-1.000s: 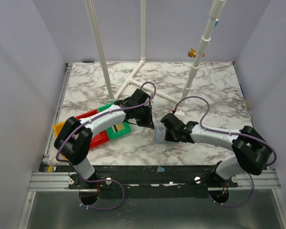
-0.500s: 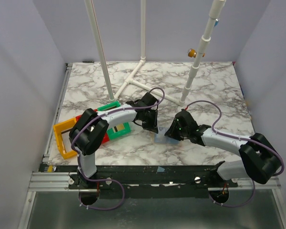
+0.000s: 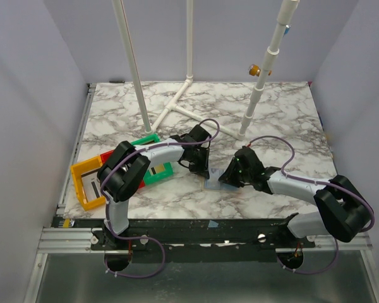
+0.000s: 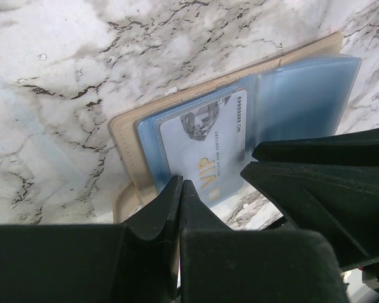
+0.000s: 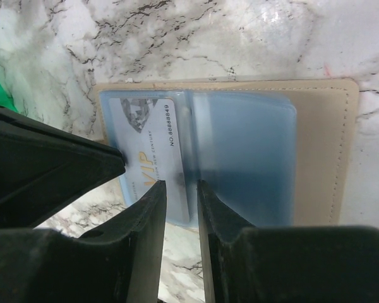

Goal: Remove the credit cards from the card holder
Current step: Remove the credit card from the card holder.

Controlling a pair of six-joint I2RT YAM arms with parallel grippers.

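Over last second, left gripper (image 3: pixel 198 167) closes in opposite right gripper (image 3: pixel 230 177) at card holder (image 3: pixel 213 184), mid-desk (image 3: pixel 271 113) toward near edge. I note left fingers (image 4: pixel 158 214) together at white card (image 4: pixel 202 142) edge; right fingers (image 5: pixel 145 214) narrowly apart, grip unclear. Card sleeved, extraction pending.

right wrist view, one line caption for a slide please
Right claw, open only a slit, at the edge of the white VIP card in the open card holder, left claw beside it.

a white card (image 4: pixel 202 142) (marked "vip") is seen sleeved inside the card holder (image 4: pixel 123 151); the left gripper (image 4: pixel 180 189) is closed, tips set at the holder's left edge.
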